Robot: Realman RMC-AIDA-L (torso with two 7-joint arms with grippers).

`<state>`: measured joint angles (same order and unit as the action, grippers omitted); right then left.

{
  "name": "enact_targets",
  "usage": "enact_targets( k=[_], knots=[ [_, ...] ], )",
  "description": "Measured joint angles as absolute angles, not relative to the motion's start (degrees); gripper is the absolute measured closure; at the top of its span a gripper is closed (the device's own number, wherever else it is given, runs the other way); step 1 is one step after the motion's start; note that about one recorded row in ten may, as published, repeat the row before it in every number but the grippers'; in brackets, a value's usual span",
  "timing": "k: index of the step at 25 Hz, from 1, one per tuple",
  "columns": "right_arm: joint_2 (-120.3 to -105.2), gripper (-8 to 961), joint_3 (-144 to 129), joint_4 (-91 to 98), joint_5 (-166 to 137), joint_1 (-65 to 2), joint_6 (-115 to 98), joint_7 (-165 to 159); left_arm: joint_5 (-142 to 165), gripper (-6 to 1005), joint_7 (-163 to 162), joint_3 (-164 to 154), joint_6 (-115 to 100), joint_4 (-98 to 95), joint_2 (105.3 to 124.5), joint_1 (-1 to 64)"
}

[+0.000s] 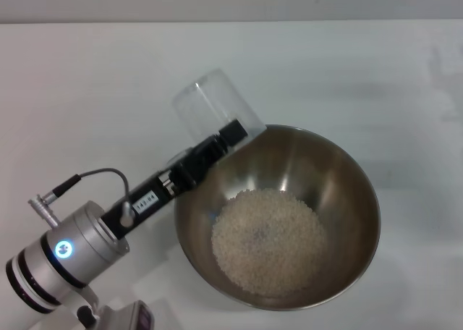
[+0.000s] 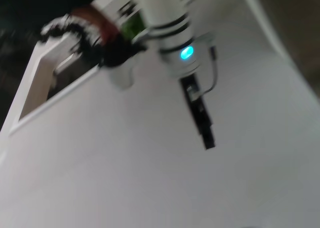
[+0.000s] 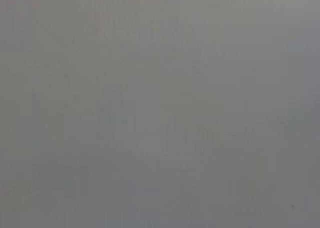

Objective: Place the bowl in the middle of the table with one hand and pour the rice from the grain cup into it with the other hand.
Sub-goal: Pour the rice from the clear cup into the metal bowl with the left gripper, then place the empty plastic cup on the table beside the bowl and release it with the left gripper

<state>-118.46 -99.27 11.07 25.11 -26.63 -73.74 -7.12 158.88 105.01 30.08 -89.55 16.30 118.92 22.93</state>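
Head view: grain cup point(image 1: 213, 104) upended at the far-left rim of the bowl point(image 1: 340, 172), mouth tipped down toward the steel, base raised up and away, nothing visible left inside. Rice point(image 1: 268, 239) heaped pale in the bowl's bottom, none seen spilled on the table point(image 1: 101, 69). Bowl standing a little right of the table's middle, toward the near edge.

Left gripper point(image 1: 226, 138) clamped on the cup low on its side near the mouth — black fingers pressed against the clear plastic, arm reaching in from the near-left corner, wrist rolled over so the cup hangs inverted.

Handling, as a judgement: cup light, thin-walled, probably slick and a bit springy; best held firmly yet without crushing, and close to the stiffer rim or the handle. Likely even lighter now with the grains out, so easy to flick when righted. Bowl stiff, smooth and wide, steadied by the rice; liable to slide on the white top if knocked at the rim.

Left wrist view: right gripper point(image 2: 207, 140) hanging over bare table, apart from bowl and cup — open or closed, impossible to tell. Right wrist view: plain grey, nothing to read.
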Motion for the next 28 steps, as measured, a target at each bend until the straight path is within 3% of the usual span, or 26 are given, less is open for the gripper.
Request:
enact_targets(
  k=[15, 28],
  knots=[
    [-119.0, 453, -99.03, 13.03, 25.16, -25.93, -74.82, -7.75, 147.1, 975, 26.28, 41.66, -82.74, 19.77, 119.17, 18.97],
    [-119.06, 454, -99.04, 12.99, 25.18, -25.63, -75.13, -9.96, 130.35, 974, 7.71, 41.65, -62.27, 20.58, 119.18, 18.73]
  ],
)
